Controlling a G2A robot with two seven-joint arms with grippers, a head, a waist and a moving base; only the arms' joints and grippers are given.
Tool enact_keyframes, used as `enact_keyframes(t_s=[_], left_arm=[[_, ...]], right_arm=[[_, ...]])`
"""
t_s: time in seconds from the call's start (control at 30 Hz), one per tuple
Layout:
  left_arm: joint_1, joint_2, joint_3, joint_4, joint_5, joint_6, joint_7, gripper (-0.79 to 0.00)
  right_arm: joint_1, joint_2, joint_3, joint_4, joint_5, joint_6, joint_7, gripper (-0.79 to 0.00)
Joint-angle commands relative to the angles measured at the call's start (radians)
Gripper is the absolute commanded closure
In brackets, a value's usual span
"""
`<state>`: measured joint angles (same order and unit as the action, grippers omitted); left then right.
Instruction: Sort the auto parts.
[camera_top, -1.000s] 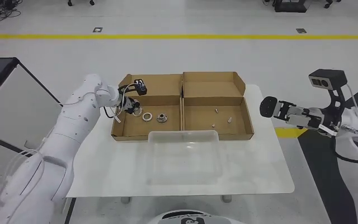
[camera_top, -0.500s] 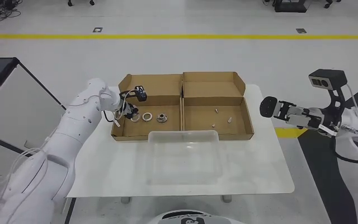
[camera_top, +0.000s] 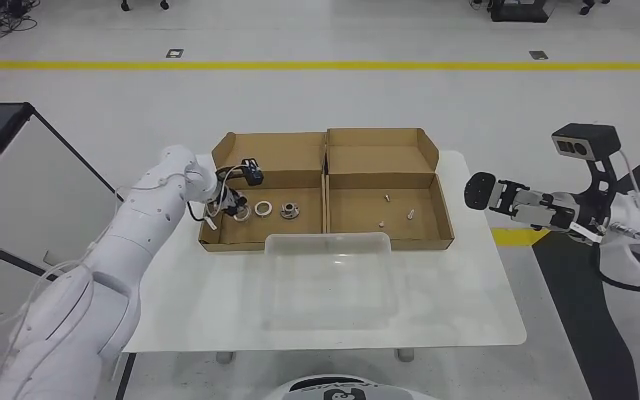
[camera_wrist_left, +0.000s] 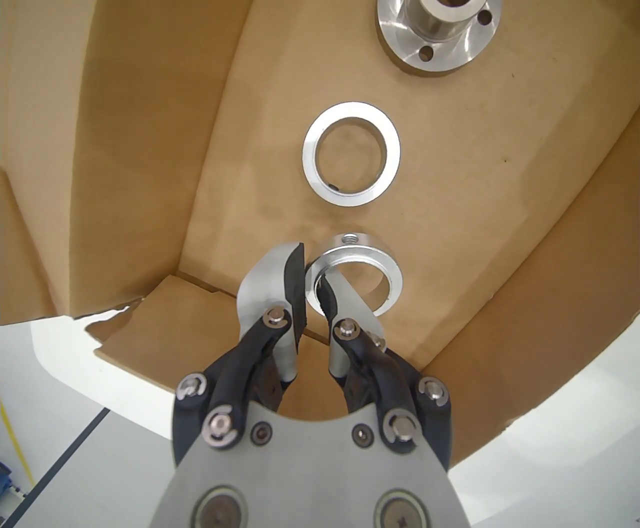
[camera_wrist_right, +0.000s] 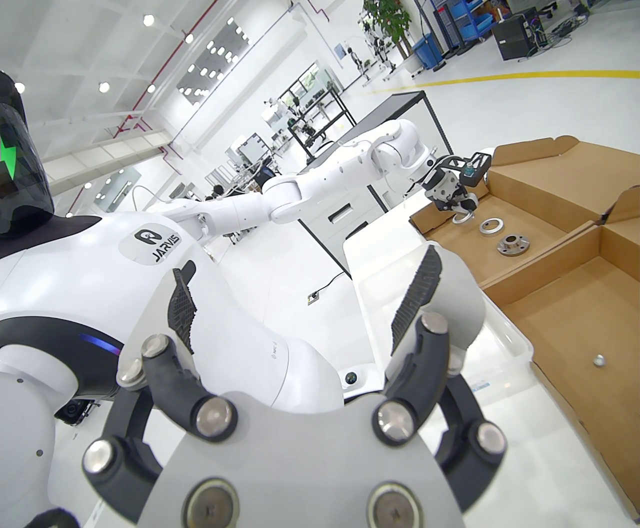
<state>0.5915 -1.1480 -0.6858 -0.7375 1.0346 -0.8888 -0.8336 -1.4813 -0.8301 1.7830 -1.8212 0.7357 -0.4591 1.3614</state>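
Observation:
My left gripper (camera_wrist_left: 310, 270) is shut on the rim of a silver collar ring (camera_wrist_left: 380, 265), with one finger inside the ring and one outside. It is in the left end of the left cardboard box (camera_top: 262, 238). A second, flat ring (camera_wrist_left: 351, 153) and a flanged metal hub (camera_wrist_left: 439, 30) lie on the box floor beyond it. In the top view the left gripper (camera_top: 234, 205) is beside the flat ring (camera_top: 263, 208) and the hub (camera_top: 290, 210). My right gripper (camera_wrist_right: 305, 265) is open and holds nothing; it hangs off the table's right side (camera_top: 490, 192).
The right cardboard box (camera_top: 385, 150) holds three small metal parts (camera_top: 387, 197), (camera_top: 410, 212), (camera_top: 381, 222). A clear plastic bin (camera_top: 327, 280) stands in front of both boxes. Both box lids stand up at the back.
The left gripper has shifted a little toward the front wall of the left box. The right arm has kept still.

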Motion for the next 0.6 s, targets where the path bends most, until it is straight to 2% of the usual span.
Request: enact_keyframes(t_s=[0.0, 0.17, 0.23, 0.27, 0.3, 0.33, 0.37, 0.43, 0.57], left_arm=[[-0.003, -0.004, 0.005, 0.013, 0.001, 0.000, 0.009, 0.000], [-0.010, -0.015, 0.021, 0.042, 0.010, 0.002, 0.034, 0.000], [-0.013, -0.019, 0.025, 0.052, 0.011, 0.001, 0.042, -0.142], [-0.014, -0.021, 0.027, 0.057, 0.014, 0.002, 0.046, -0.259], [-0.016, -0.022, 0.029, 0.062, 0.016, 0.003, 0.052, -0.332], [-0.017, -0.024, 0.031, 0.067, 0.019, 0.004, 0.057, -0.360], [-0.019, -0.025, 0.033, 0.073, 0.023, 0.005, 0.061, -0.462], [-0.022, -0.027, 0.035, 0.084, 0.025, 0.005, 0.069, -0.785], [-0.031, -0.030, 0.035, 0.099, 0.033, 0.012, 0.086, -0.785]], right_arm=[[0.000, 0.000, 0.000, 0.000, 0.000, 0.000, 0.000, -0.785], [0.000, 0.000, 0.000, 0.000, 0.000, 0.000, 0.000, -0.785], [0.000, 0.000, 0.000, 0.000, 0.000, 0.000, 0.000, -0.785], [0.000, 0.000, 0.000, 0.000, 0.000, 0.000, 0.000, -0.785], [0.000, 0.000, 0.000, 0.000, 0.000, 0.000, 0.000, -0.785], [0.000, 0.000, 0.000, 0.000, 0.000, 0.000, 0.000, -0.785], [0.000, 0.000, 0.000, 0.000, 0.000, 0.000, 0.000, -0.785], [0.000, 0.000, 0.000, 0.000, 0.000, 0.000, 0.000, -0.785], [0.000, 0.000, 0.000, 0.000, 0.000, 0.000, 0.000, -0.785]])
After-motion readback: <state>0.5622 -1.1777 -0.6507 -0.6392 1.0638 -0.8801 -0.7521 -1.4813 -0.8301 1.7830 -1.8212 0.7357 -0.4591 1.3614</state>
